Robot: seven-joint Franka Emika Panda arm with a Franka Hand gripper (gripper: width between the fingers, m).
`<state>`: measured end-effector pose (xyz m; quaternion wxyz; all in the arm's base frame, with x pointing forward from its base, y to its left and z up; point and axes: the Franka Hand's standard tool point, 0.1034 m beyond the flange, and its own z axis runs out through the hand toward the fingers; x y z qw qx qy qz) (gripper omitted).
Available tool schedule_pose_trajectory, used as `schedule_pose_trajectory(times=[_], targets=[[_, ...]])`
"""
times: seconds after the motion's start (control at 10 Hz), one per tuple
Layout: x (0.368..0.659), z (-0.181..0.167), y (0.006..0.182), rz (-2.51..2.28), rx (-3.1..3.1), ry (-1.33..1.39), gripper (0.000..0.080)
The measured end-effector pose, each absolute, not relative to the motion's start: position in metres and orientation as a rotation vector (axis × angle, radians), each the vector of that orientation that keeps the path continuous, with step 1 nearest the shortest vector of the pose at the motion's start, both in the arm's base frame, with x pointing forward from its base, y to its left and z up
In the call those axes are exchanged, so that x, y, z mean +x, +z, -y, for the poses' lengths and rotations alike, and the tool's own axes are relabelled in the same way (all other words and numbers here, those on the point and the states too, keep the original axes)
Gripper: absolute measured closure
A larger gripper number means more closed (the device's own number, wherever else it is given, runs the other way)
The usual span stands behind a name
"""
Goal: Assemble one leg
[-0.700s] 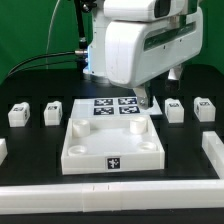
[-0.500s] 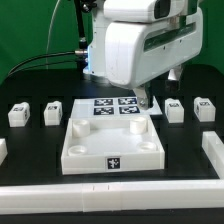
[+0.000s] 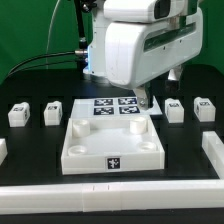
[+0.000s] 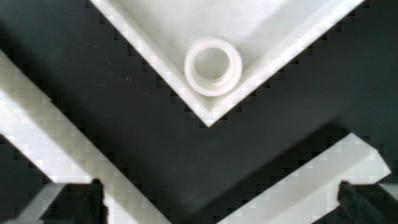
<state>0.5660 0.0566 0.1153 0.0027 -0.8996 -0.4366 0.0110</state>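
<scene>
Gripper (image 4: pixel 214 205) spread apart by panel (image 3: pixel 112 140) corner socket (image 4: pixel 214 66); leg (image 3: pixel 174 110) shows b/w tag.

Sides per exterior view. Centre blocked by large white panel (image 3: pixel 110 140), marker board (image 3: pixel 115 107) flat just behind it. Rear centre filled by arm body (image 3: pixel 135 45), hanging over the marker board. Gripper (image 3: pixel 146 100) well above the table, near the panel's front right corner. Strips of bare black table (image 3: pixel 35 135) free between outer left leg (image 3: pixel 17 114), inner left leg (image 3: pixel 53 111) and panel; likewise between inner right leg and outer right leg (image 3: pixel 204 110). Front fenced by low white rail (image 3: pixel 110 195). Wrist view: mostly table between spread fingers (image 4: pixel 63 200).
</scene>
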Motion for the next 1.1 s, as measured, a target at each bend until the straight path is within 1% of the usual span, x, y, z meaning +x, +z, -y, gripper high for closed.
schedule_pose_trajectory(times=[0.2,0.4,0.6,0.7,1.1], targets=[[0.565,-0.056,0.115,1.390,-2.813,0.028,0.0150],[0.540,-0.042,0.108,1.577,-2.712,0.028,0.0150],[0.517,-0.025,0.095,1.870,-2.505,0.046,0.0150],[0.512,-0.022,0.091,1.882,-2.485,0.065,0.0150],[0.512,-0.022,0.091,1.875,-2.489,0.065,0.0150]])
